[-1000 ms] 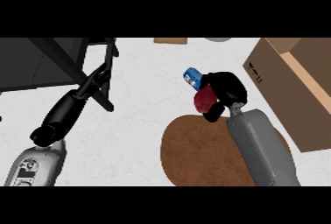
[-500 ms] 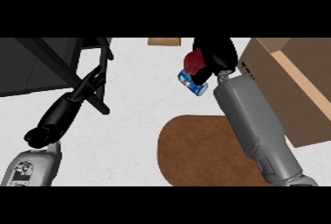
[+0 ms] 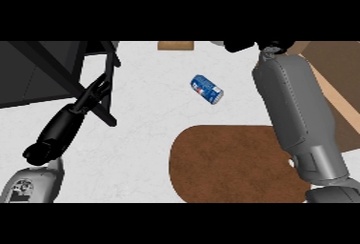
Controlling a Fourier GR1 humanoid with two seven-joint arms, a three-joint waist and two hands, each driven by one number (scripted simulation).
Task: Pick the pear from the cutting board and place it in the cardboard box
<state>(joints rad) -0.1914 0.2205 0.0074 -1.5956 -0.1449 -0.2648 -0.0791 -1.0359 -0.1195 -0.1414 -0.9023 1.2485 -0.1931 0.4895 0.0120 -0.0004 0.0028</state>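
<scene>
R hand [image 3: 271, 45] sits at top edge of frame, mostly cut off, so I can't tell whether its fingers are clamped on anything; pear not visible, cutting board [image 3: 225, 162] at lower centre shows bare. Risk: if the pear's in that hand, release is blind and could miss the cardboard box [image 3: 336, 76] wall at upper right. Blue can [image 3: 206, 89] lies mid-worktop, apart from arm; L hand [image 3: 98, 90] rests upper left, fingers straight.

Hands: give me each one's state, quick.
Left hand: open, fingers straight, holding nothing.
Right hand: mostly cut off at the top edge; cannot be told.
</scene>
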